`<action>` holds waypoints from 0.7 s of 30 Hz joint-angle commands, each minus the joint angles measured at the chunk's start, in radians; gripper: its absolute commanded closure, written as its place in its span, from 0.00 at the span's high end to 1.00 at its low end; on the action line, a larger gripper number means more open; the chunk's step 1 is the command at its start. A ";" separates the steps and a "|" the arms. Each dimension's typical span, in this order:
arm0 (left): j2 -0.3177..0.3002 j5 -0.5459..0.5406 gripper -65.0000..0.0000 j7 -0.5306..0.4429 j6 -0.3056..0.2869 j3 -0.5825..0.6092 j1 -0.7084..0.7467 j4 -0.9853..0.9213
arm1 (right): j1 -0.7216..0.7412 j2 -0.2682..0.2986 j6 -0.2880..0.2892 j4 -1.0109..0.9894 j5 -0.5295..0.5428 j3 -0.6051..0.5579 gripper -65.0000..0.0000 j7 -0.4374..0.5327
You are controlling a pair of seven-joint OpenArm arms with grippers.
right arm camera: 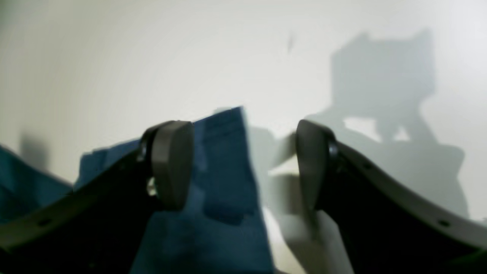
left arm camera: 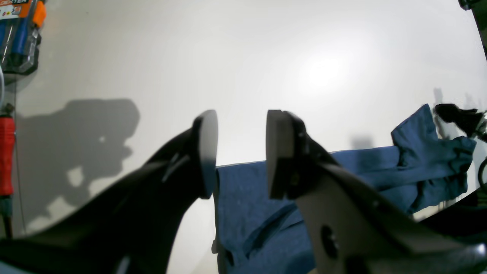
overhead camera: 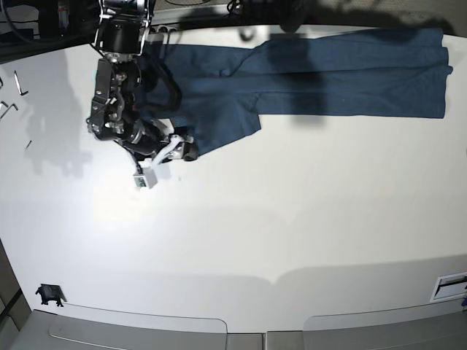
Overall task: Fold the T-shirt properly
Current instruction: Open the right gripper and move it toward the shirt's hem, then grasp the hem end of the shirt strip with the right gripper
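Navy T-shirt (overhead camera: 314, 73) lies spread along the desk's (overhead camera: 292, 219) far edge, one fold apparently laid; both grippers, right gripper (overhead camera: 174, 152) by its sleeve end and left gripper (left arm camera: 241, 152) over its hem, stand open, holding nothing

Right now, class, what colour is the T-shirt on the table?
Plain dark navy blue; the T-shirt shows best in the base view.
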 commanded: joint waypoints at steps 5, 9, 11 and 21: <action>-0.039 -0.024 0.30 -0.023 -0.008 -0.012 -0.011 0.011 | 0.021 0.010 -0.037 0.016 -0.038 -0.081 0.61 0.026; -0.039 -0.024 0.30 -0.023 -0.008 -0.012 -0.011 0.011 | 0.021 -0.002 -0.047 0.016 -0.041 -0.097 0.57 0.019; -0.039 -0.024 0.30 -0.023 -0.008 -0.012 -0.011 0.011 | 0.021 -0.012 -0.047 0.016 -0.041 -0.097 0.45 0.007; -0.039 -0.024 0.30 -0.023 -0.008 -0.012 -0.011 0.011 | 0.047 -0.026 -0.003 0.074 0.180 -0.097 0.00 -0.109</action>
